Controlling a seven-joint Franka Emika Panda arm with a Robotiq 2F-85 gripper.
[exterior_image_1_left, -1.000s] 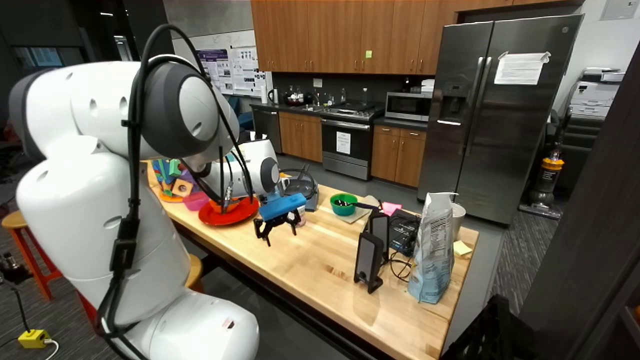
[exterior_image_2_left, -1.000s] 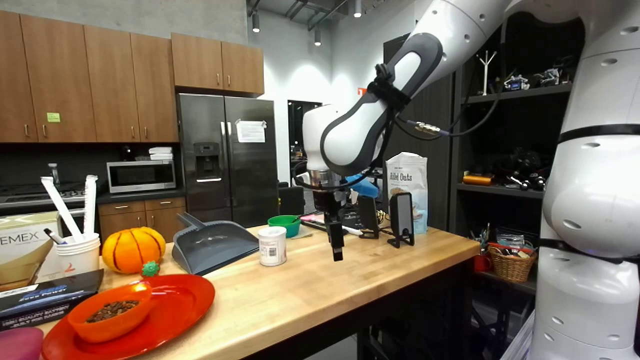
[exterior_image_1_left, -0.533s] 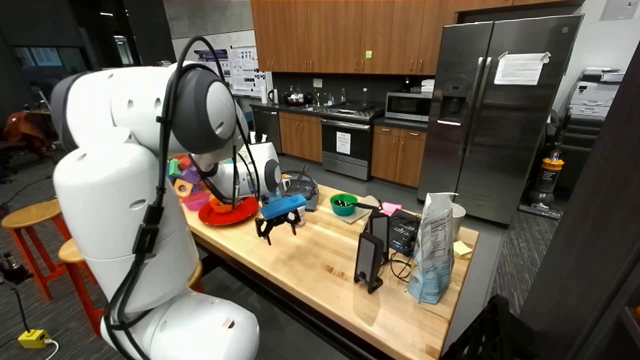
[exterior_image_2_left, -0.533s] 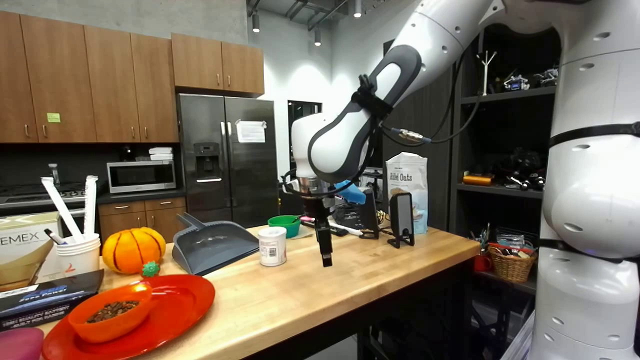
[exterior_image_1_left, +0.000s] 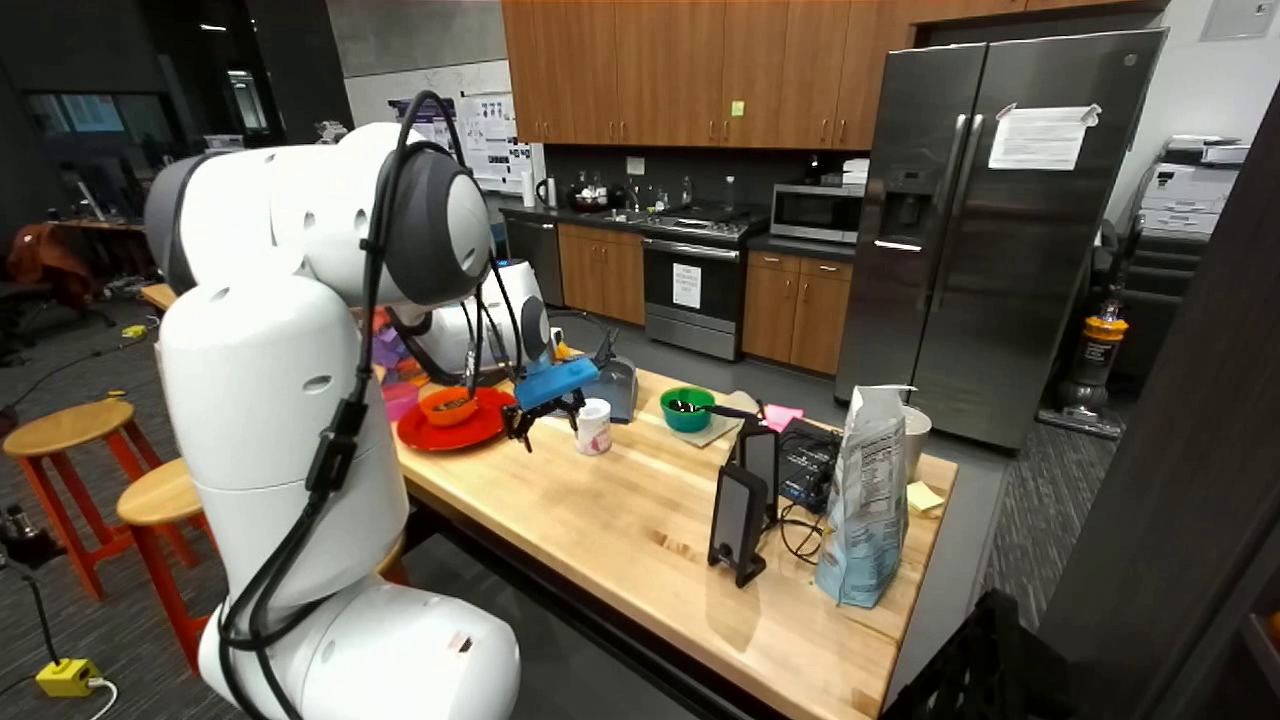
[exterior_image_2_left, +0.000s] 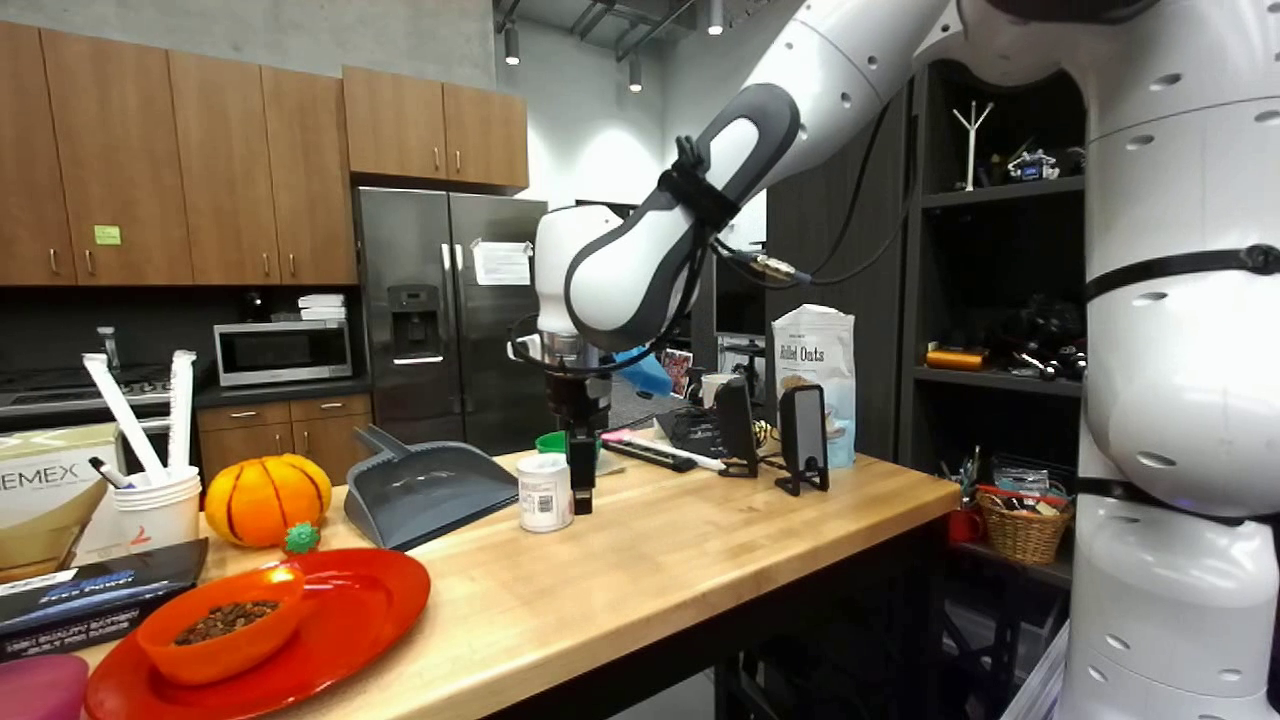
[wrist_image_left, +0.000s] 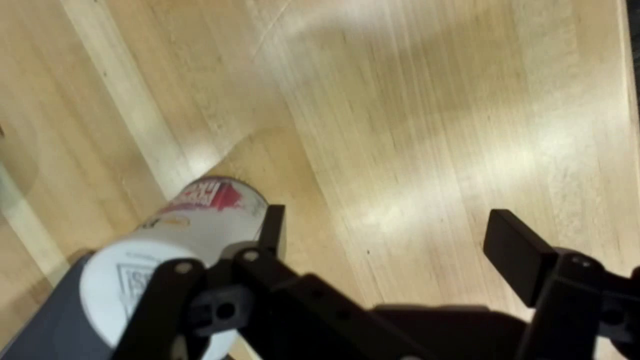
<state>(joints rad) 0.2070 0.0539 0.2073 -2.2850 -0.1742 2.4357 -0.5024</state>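
My gripper (wrist_image_left: 387, 232) is open and empty above the wooden table (wrist_image_left: 415, 125), fingers pointing down. It also shows in both exterior views (exterior_image_1_left: 550, 430) (exterior_image_2_left: 582, 495). A white cylindrical container (wrist_image_left: 200, 235) with a printed label and white lid stands upright just outside one finger, which hides part of it in the wrist view. I cannot tell whether they touch. The container shows in both exterior views (exterior_image_1_left: 593, 428) (exterior_image_2_left: 545, 495), close beside the gripper. A red plate (exterior_image_2_left: 370, 610) bears an orange bowl (exterior_image_2_left: 245, 650) holding small brown pieces; the plate also shows in an exterior view (exterior_image_1_left: 465, 437).
A grey dustpan (exterior_image_2_left: 430, 490) lies behind the container. A green bowl (exterior_image_1_left: 688, 418) stands farther along. Two black speakers (exterior_image_1_left: 737, 522) and an oats bag (exterior_image_1_left: 862, 500) stand at one table end. An orange pumpkin (exterior_image_2_left: 268, 500) and white cup (exterior_image_2_left: 160, 515) stand near the plate.
The arm has swung along the table toward the red plate. The gripper has come up beside the white container and stays open. The things on the table have not moved.
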